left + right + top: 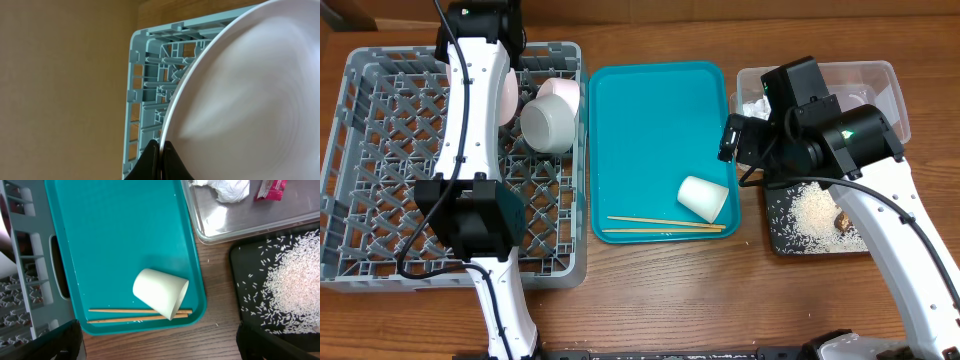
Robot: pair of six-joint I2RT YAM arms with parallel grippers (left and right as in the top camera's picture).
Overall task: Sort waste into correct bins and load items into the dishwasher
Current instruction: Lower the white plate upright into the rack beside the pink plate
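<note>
My left gripper is shut on the rim of the large pale pink plate, which stands on edge over the grey dish rack. In the overhead view the plate peeks out beside my left arm. A pale bowl lies in the rack with a smaller pink dish behind it. The white cup lies on its side on the teal tray, over two chopsticks. My right gripper hangs open above the tray's right edge, holding nothing.
The clear tub holds a crumpled tissue and a red wrapper. The black tray carries loose rice and a small brown lump. Bare wood lies in front of the teal tray.
</note>
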